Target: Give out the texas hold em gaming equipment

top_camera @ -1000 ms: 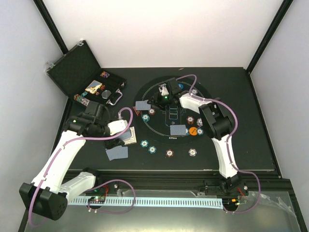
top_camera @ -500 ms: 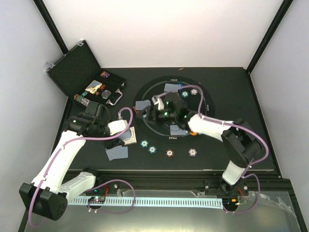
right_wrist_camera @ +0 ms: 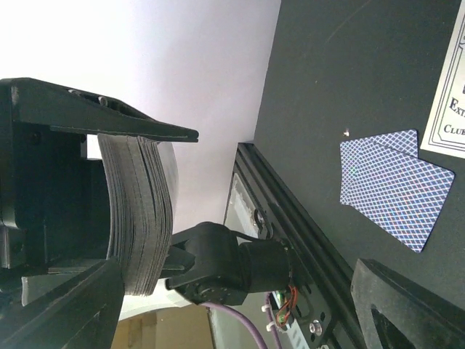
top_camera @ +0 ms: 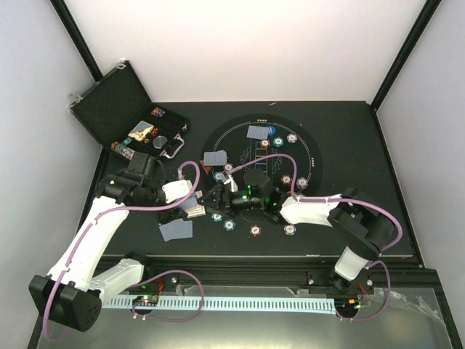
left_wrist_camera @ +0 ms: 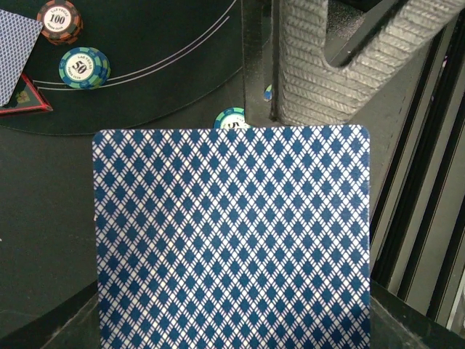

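Right claw (top_camera: pixel 220 198) swung left, wide, by left claw (top_camera: pixel 189 209) gripping deck (left_wrist_camera: pixel 232 240); red chip (left_wrist_camera: pixel 59 20) reads 100, teal chip (left_wrist_camera: pixel 83 67) 50.

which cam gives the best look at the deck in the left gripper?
Right wrist: the deck shows edge-on, its thickness clear, held in the left gripper. Left wrist shows only the top card, its back filling the frame. Top external shows it small between the arms.

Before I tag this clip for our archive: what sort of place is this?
Likely a robot lab test cell, not a card room: white enclosure walls, robot arms bolted to a black table, and a printed poker mat with chips.
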Action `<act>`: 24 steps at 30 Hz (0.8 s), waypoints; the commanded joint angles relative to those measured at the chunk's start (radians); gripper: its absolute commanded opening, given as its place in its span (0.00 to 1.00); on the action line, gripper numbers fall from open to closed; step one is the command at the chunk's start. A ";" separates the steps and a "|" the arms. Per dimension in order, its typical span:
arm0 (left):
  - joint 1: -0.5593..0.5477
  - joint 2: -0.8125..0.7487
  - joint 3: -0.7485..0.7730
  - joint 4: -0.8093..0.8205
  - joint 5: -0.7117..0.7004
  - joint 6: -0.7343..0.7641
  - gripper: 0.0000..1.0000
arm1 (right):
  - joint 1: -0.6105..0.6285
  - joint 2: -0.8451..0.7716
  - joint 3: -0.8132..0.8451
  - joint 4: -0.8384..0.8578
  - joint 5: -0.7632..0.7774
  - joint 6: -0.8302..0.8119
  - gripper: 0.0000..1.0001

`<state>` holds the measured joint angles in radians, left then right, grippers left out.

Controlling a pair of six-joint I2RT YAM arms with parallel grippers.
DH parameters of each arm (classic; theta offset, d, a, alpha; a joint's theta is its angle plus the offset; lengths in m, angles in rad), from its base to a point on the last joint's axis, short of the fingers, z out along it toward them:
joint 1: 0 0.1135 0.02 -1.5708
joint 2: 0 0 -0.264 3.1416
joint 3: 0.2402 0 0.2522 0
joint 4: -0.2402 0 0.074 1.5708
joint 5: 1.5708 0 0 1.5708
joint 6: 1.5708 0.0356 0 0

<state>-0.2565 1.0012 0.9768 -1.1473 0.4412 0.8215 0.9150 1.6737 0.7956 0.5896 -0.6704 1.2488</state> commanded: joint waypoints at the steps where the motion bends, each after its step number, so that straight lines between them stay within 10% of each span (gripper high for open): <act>1: 0.003 -0.003 0.000 0.025 0.008 -0.006 0.02 | 0.002 -0.044 -0.010 0.022 0.038 -0.002 0.87; 24: 0.003 -0.009 0.016 0.015 0.020 -0.006 0.02 | 0.067 -0.020 0.173 -0.173 0.039 -0.110 0.84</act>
<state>-0.2565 1.0012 0.9768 -1.1435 0.4416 0.8215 0.9463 1.5993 0.8944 0.4313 -0.6121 1.1687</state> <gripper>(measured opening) 0.666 0.840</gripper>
